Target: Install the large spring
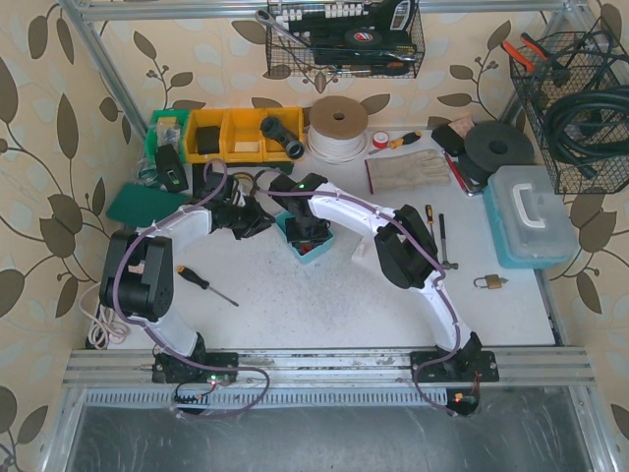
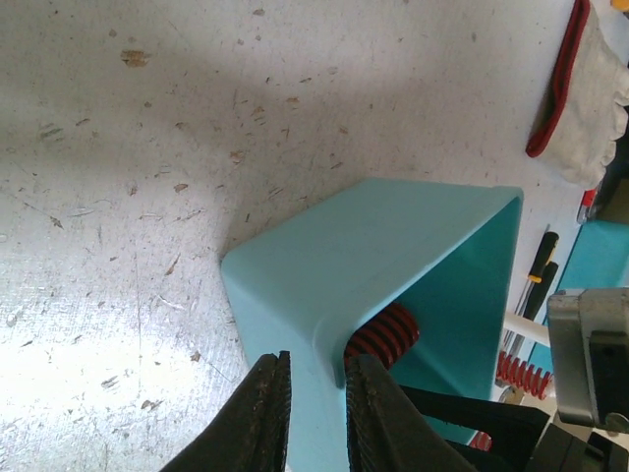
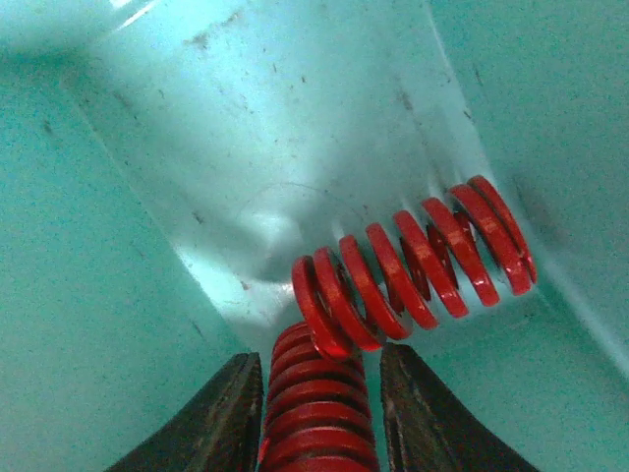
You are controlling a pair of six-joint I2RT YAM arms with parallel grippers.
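- Red coil spring: clamped between the fingers of the right gripper; it is held inside the teal bin; its far end sits just beside a second red spring, which lies crosswise on the bin's inner face.
- Left gripper: jaws narrow, closing on the near wall of the bin between them; the bin rests on the white table.
- Overhead view: both arms converge on the bin at mid-table.

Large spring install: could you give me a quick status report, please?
Left gripper closing on teal bin wall. Right gripper shut on red spring inside bin. Second red spring lies across its tip.
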